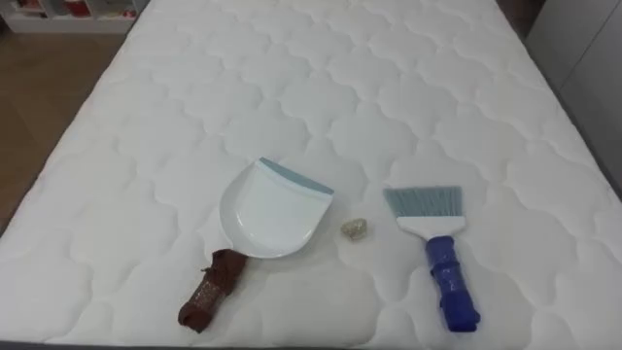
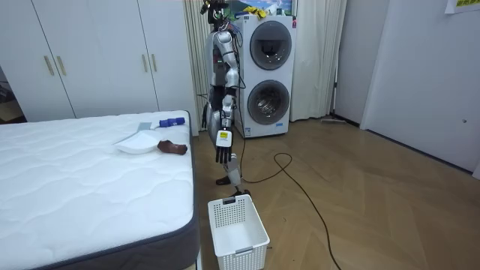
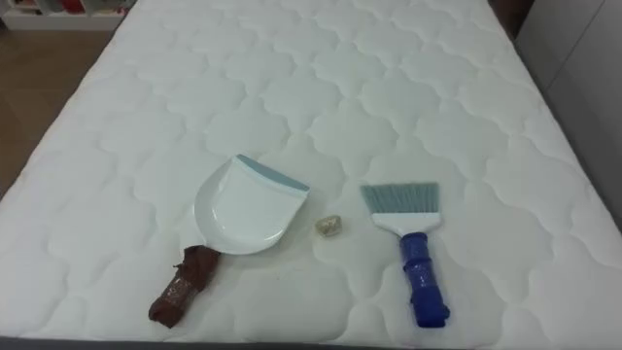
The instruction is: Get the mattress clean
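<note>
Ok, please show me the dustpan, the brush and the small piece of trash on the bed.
dustpan [image 1: 270, 212]: left eye view, middle of the white pan.
brush [image 1: 450, 282]: left eye view, on its blue handle.
piece of trash [image 1: 355, 229]: left eye view, its middle.

The white quilted bed had a stitched pattern of puffy cloud shapes. The white plastic dustpan had a pale blue edge and a brown handle. The small hand brush had grey-blue bristles, a white neck and a bright blue handle. The tiny crumpled scrap was pale yellow-grey.
</note>
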Robot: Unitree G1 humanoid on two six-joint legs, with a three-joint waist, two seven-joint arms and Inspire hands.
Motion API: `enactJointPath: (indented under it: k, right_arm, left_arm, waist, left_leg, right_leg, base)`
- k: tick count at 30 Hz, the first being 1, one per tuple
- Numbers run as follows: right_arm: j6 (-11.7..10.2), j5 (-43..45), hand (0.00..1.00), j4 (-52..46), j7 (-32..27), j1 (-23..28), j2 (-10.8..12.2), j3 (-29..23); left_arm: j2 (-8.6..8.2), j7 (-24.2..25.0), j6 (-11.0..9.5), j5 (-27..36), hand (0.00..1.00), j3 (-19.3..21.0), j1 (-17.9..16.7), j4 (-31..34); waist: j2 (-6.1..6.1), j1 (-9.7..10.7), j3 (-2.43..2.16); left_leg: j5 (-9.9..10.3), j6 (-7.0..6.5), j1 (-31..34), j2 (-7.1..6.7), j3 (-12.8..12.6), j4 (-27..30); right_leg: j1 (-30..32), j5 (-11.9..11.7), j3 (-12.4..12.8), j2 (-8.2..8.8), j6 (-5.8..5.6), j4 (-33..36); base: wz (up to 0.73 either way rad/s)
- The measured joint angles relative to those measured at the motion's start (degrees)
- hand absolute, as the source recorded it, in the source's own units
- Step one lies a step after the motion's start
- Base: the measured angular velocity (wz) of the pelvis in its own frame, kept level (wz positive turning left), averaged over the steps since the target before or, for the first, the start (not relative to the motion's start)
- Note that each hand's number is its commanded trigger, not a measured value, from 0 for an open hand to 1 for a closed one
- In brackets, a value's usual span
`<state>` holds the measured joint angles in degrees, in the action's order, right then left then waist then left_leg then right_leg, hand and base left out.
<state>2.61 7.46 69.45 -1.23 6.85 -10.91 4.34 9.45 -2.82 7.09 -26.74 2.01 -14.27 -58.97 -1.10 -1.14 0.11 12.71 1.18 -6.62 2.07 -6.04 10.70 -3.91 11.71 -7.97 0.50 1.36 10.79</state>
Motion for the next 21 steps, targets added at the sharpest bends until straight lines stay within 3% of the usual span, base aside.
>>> enactJointPath:
  k: [10, 14, 19, 21]
  right_arm:
    - [0.0, 3.1, 0.00, 0.5, -0.5, -0.1, 0.0, -0.1]
    - [0.0, 4.3, 0.00, 0.7, -0.7, -0.1, 0.0, -0.3]
    - [-0.1, 4.7, 0.00, 1.6, -1.6, -0.1, 0.0, -0.9]
    - [0.0, 4.7, 0.00, 2.3, -1.9, -0.1, 0.0, -1.2]
  left_arm:
    - [0.01, 0.0, 0.0, 0.1, 0.00, 0.0, -0.3, -0.1]
    - [0.01, -0.9, -0.1, 0.0, 0.00, 0.2, -0.3, -0.1]
    - [-0.01, -2.3, -1.5, -0.1, 0.00, 1.6, -0.4, 1.3]
    - [0.07, -4.3, -2.2, -0.4, 0.00, 2.6, -0.3, 2.2]
  waist:
    - [-0.67, 0.0, 0.02]
    - [-1.08, 0.0, 0.29]
    - [-0.92, 0.1, 0.24]
    - [-0.75, 0.0, 0.61]
  left_leg:
    - [0.0, 0.00, 0.0, 0.00, 0.0, 0.0]
    - [0.0, 0.00, -0.1, 0.03, 0.0, -0.1]
    - [0.0, 0.00, -0.3, 0.01, 0.0, -0.1]
    - [0.0, 0.00, -1.0, 0.02, 0.0, -0.4]
  right_leg:
    - [-0.1, 0.0, -0.1, 0.01, -0.01, 0.0]
    - [-0.2, 0.0, -0.1, 0.00, 0.00, 0.1]
    - [-0.3, 0.0, -0.1, 0.05, 0.00, -0.1]
    - [-1.0, 0.0, 0.0, 0.03, -0.01, -0.1]
  base:
    - [0.00]
    - [0.00]
    - [0.00]
    - [0.00]
